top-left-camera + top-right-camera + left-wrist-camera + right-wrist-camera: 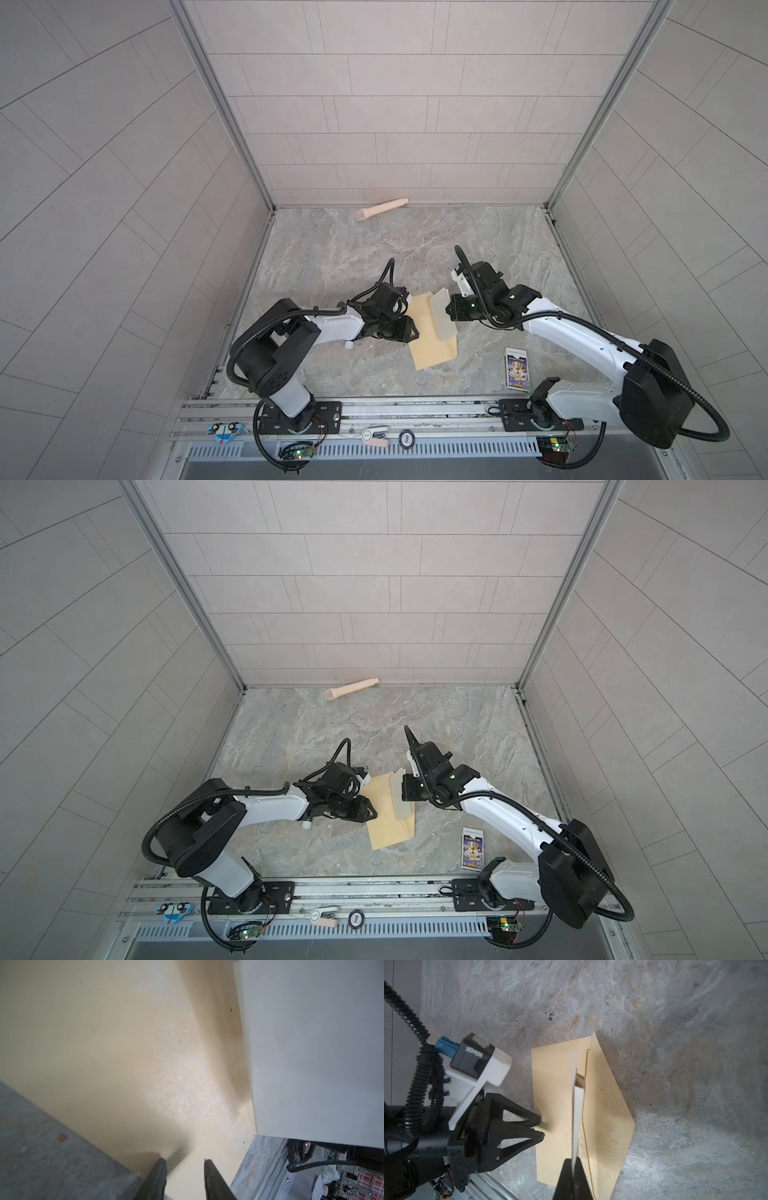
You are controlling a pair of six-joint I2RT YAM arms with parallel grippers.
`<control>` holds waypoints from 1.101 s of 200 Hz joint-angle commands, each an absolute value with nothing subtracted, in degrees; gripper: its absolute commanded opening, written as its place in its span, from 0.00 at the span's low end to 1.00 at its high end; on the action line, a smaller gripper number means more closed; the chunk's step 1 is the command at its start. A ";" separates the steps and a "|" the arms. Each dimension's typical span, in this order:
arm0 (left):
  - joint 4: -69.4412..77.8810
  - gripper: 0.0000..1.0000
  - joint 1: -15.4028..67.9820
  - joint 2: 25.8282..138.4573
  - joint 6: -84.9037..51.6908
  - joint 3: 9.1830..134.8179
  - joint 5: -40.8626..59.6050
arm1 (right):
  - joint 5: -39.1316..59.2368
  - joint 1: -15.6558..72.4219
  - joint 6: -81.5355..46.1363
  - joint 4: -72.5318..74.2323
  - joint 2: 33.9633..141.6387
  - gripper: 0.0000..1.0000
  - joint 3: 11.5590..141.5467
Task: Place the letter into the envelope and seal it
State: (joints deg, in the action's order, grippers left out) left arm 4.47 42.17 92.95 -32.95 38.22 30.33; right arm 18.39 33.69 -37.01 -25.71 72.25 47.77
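Observation:
The yellow-tan envelope (428,345) (386,829) (554,1084) lies flat on the marble table, its pointed flap (612,1115) open and spread on the side away from the left arm. The cream-white letter (441,316) (400,800) (311,1043) (577,1109) stands on edge over the fold line at the envelope's mouth. My right gripper (448,309) (403,789) (573,1160) is shut on it. Whether the letter's lower edge is inside the pocket I cannot tell. My left gripper (415,331) (374,810) (185,1160) (541,1128) stands open, its tips on the envelope's (104,1043) near long edge.
A beige cylinder (381,209) lies by the back wall. A small printed card box (517,369) sits at the front right of the table. The metal rail (415,411) with the arm bases runs along the front edge. Walls close in the table's left, right and back.

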 commanded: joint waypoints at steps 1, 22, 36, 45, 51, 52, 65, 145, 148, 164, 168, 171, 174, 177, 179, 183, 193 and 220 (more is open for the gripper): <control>0.77 0.37 42.19 95.27 -32.09 36.47 29.08 | 16.63 33.37 -35.46 -25.90 71.96 0.00 47.12; 0.35 0.37 42.19 95.36 -31.83 36.39 29.24 | 16.83 32.45 -33.69 -26.13 72.58 0.00 46.62; 0.29 0.38 42.19 95.42 -31.82 36.30 29.25 | 17.26 32.00 -32.96 -25.76 72.43 0.00 46.12; 0.55 0.38 42.19 95.53 -31.90 36.11 29.25 | 17.19 31.70 -32.85 -25.55 72.29 0.00 45.84; 0.67 0.38 42.19 95.45 -32.06 36.08 29.26 | 17.46 31.53 -32.77 -25.32 72.33 0.00 45.63; 0.69 0.37 42.19 95.45 -32.11 36.06 29.22 | 17.47 31.50 -32.78 -25.31 72.33 0.00 45.58; 0.71 0.38 42.18 95.41 -32.16 35.95 29.21 | 17.64 31.42 -32.69 -24.93 72.35 0.00 45.26; 1.08 0.37 42.19 95.45 -32.67 35.26 29.22 | 19.43 31.29 -34.78 -20.64 74.05 0.00 40.04; 1.19 0.37 42.18 95.38 -32.74 35.17 29.25 | 19.32 31.33 -34.92 -20.65 74.15 0.00 39.93; 1.66 0.38 42.17 95.09 -33.20 34.64 29.44 | 18.36 31.36 -35.12 -21.29 74.59 0.00 39.72; 1.63 0.38 42.19 95.01 -33.24 34.50 29.31 | 18.03 31.38 -34.96 -21.62 74.79 0.00 39.85; 1.79 0.38 42.21 94.94 -33.35 34.46 29.28 | 17.80 31.38 -34.86 -21.86 74.86 0.00 39.96; 1.86 0.37 42.19 94.86 -33.40 34.33 29.36 | 17.68 31.30 -34.70 -22.15 74.95 0.00 40.06; 1.95 0.38 42.18 94.76 -33.48 34.16 29.36 | 17.66 31.17 -34.56 -22.33 75.06 0.00 40.22; 1.98 0.38 42.14 94.68 -33.53 34.12 29.29 | 17.66 31.06 -34.50 -22.50 75.12 0.00 40.27; 2.02 0.38 42.18 94.67 -33.57 33.95 29.33 | 17.76 30.79 -34.35 -22.75 75.19 0.00 40.61; 1.99 0.38 42.14 94.48 -33.57 33.84 29.27 | 17.65 30.67 -33.97 -23.68 75.12 0.00 41.48; 2.26 0.37 42.19 94.30 -33.75 33.25 29.18 | 17.86 30.37 -34.04 -25.46 75.58 0.00 43.27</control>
